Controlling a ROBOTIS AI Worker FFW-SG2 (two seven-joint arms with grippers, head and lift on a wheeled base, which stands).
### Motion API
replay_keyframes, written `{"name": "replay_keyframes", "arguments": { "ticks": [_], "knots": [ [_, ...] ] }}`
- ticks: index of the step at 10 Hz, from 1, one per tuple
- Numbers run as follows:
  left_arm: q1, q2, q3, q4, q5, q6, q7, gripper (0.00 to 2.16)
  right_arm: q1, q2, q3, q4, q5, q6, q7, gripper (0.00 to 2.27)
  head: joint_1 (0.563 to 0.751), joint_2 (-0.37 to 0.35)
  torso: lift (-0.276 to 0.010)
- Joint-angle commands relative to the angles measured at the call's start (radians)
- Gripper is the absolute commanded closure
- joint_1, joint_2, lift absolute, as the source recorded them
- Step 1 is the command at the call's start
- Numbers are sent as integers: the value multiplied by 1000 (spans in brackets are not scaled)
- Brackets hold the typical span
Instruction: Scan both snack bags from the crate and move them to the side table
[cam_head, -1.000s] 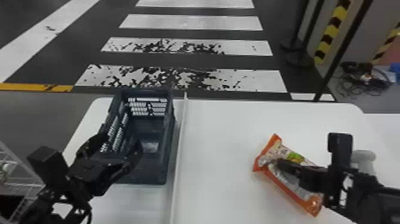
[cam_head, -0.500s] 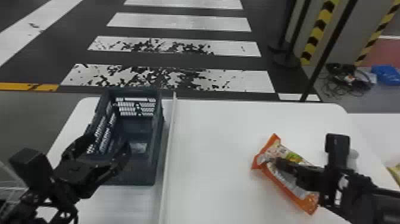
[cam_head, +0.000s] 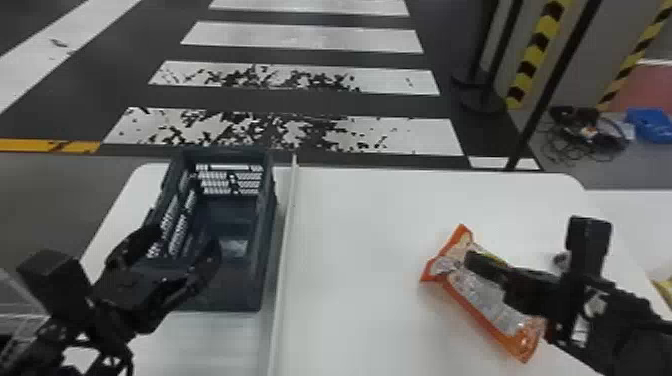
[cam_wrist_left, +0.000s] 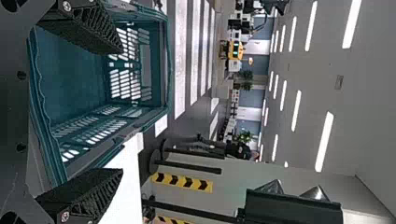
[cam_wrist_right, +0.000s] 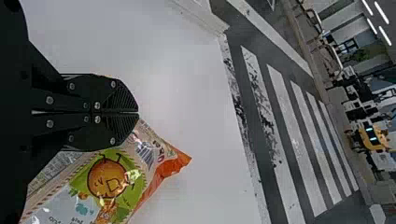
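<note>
1. Head view: the orange-ended plastic snack bag (cam_head: 480, 300) could slip or swing if the right gripper (cam_head: 469, 262) is carried off briskly, since it appears to be empty, above the bag near one end, with the longer part reaching toward the near right. A low pass might also drag that part on the white counter (cam_head: 360, 250). The bag lies aslant, well to the right of the dark slatted crate (cam_head: 267, 225), its far left end a flared orange seal and its middle silvery and creased. A soft shadow falls beside it where it lies on the counter. At left, the left gripper (cam_head: 182, 247) has its fingers spread at the crate's near end.

2. Left wrist view: with those ribbed fingers wide apart and nothing between them, one overlapping the crate, a careless sideways move could hook the rim and shove the crate.

3. Right wrist view: the fingers (cam_wrist_right: 114, 133) are pressed together, shut on nothing, with the bag beneath them; pressing down could crumple the print and spoil a scan. The wrapper shows a round orange cartoon face on green, pale lettered panels and a pointed, glossy orange corner.
</note>
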Motion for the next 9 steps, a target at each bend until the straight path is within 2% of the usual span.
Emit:
{"name": "replay_keyframes", "arguments": {
  "ticks": [1, 4, 5, 7, 9],
  "knots": [
    [2, 0, 0, -1, 0, 0, 0, 97, 5, 2, -25, -26, -19, -2, -1, 2108, 695, -19, -99],
    [0, 0, 0, -4, 0, 0, 0, 97, -33, -1, -123, 87, -15, -106, -13, 2108, 695, -54, -99],
    [0, 0, 0, -3, 0, 0, 0, 97, -45, -20, -143, 136, -13, -137, -16, 2108, 695, -81, -99],
    [-1, 0, 0, -3, 0, 0, 0, 97, -58, -55, -158, 207, 11, -162, -29, 2108, 695, -131, -99],
    [-3, 0, 0, -1, 0, 0, 0, 97, -65, -67, -158, 254, 39, -165, -38, 2108, 695, -174, -99]
  ]
}}
